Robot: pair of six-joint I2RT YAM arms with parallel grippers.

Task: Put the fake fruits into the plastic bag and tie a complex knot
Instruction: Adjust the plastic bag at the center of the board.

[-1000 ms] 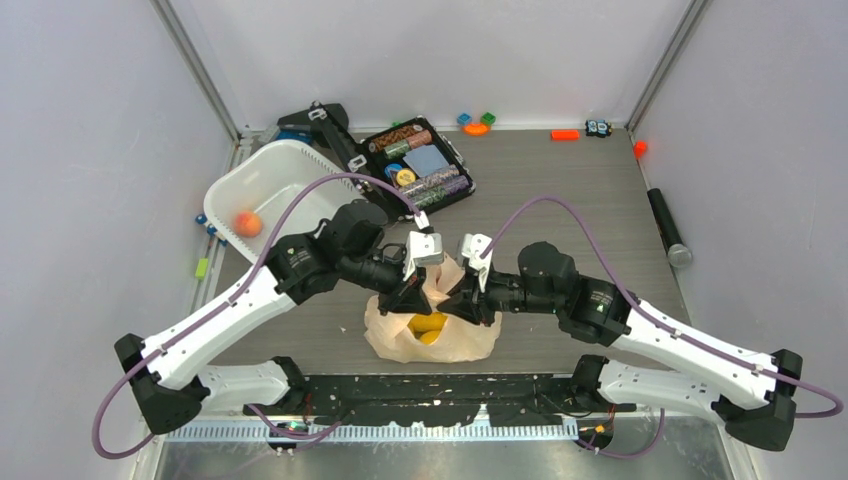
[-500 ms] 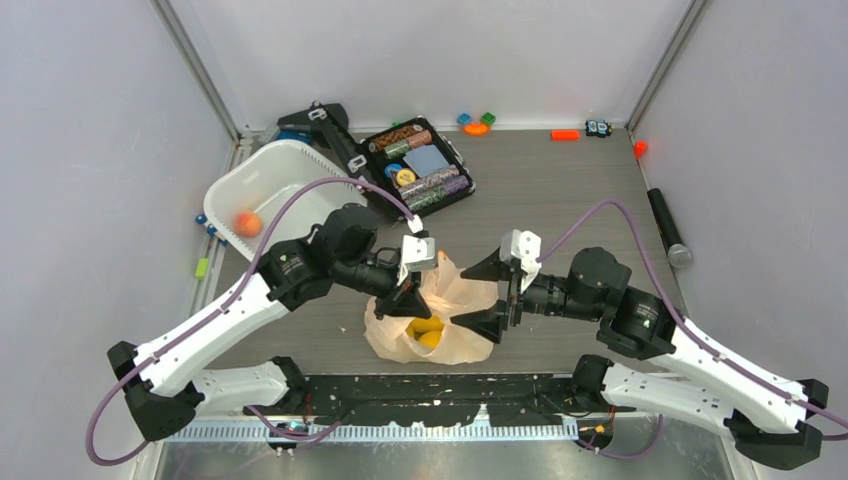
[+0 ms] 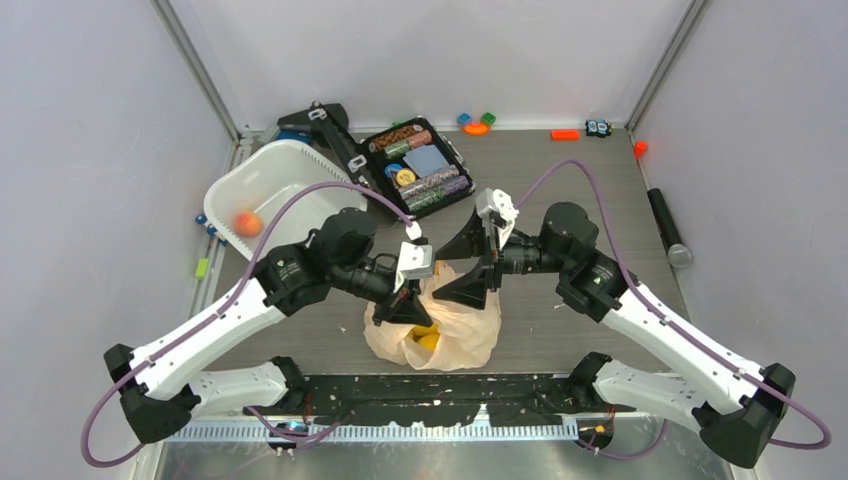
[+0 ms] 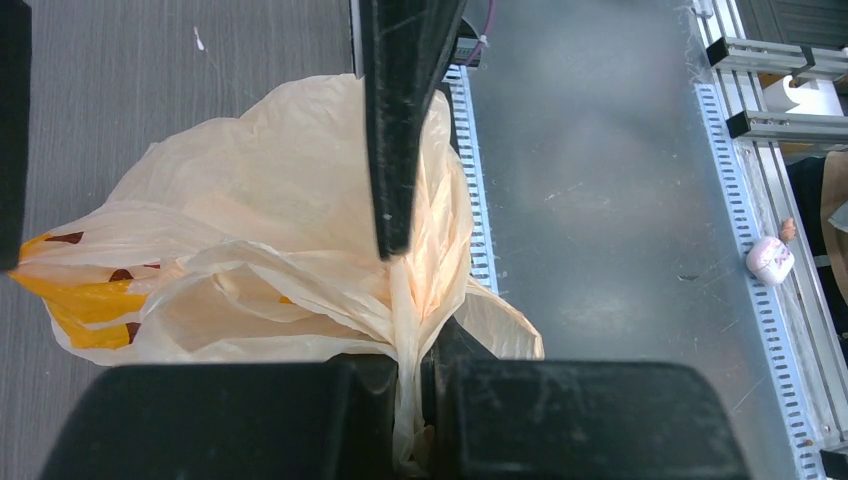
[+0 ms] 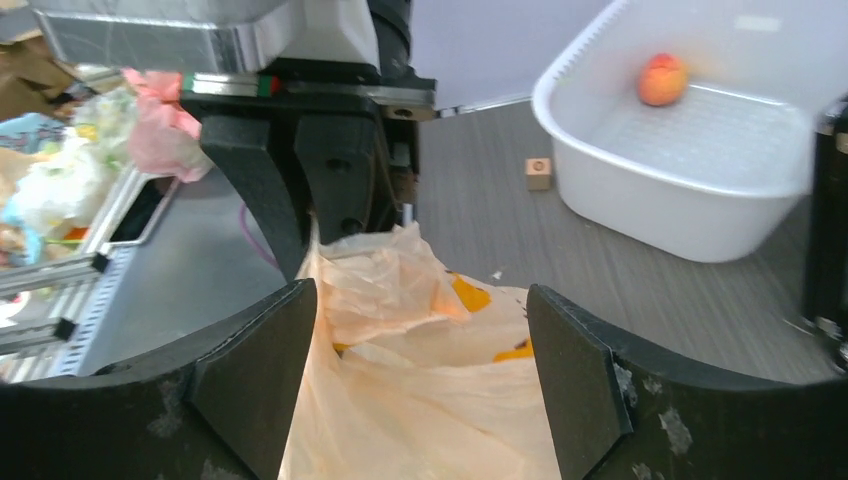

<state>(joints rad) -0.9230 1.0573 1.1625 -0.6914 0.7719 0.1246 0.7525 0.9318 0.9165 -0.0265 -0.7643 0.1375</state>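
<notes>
Peach-coloured and crinkly, the plastic bag point(image 3: 465, 340) sits slumped on the grey table point(image 3: 560, 190) near its front edge, between the two arms. Yellow fake fruits point(image 3: 425, 338) show through its open mouth. The left gripper point(image 4: 425, 395) has its fingers pressed together on a gathered twist of the bag's film, at the bag's upper left in the overhead view. The right gripper point(image 3: 468, 265) stands with its fingers wide apart just over the bag's top. In its wrist view the film rises between them, and I cannot tell whether either finger touches it. An orange fruit point(image 5: 663, 79) lies alone in the white tub point(image 3: 270, 180) at the far left, well apart from the bag. A small wooden block point(image 5: 538, 172) rests on the table just beside the tub, and an open black case of poker chips point(image 3: 420, 165) lies beyond the bag.
</notes>
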